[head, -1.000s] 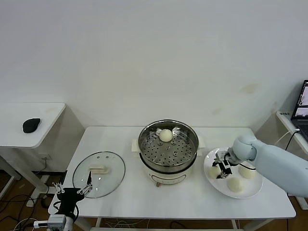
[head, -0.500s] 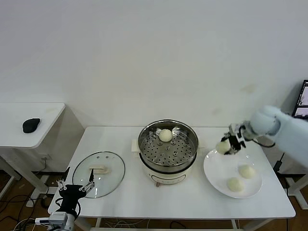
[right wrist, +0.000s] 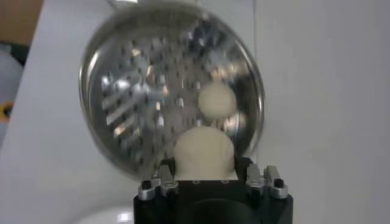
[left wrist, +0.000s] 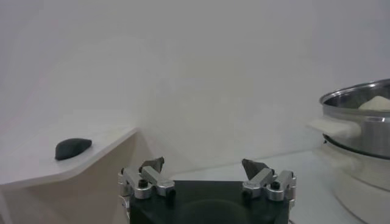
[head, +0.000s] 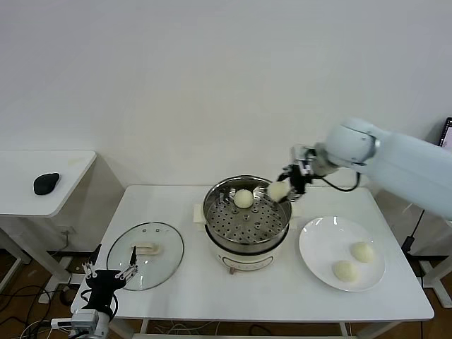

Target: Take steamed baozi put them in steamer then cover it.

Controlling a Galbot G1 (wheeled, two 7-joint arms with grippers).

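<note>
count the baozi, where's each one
4: one baozi inside the steamer, one held by the right hand over the steamer's rim, two on the white plate. None looks hidden.

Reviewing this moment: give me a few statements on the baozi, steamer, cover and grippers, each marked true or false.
1. The right gripper holds a baozi over the steamer rim. True.
2. The steamer is empty. False: one baozi already lies in it.
3. Two baozi lie on the plate. True.
4. The cover sits on the steamer. False: it lies on the table left of it.
5. The left gripper grips the cover. False: it is open and holds nothing.
</note>
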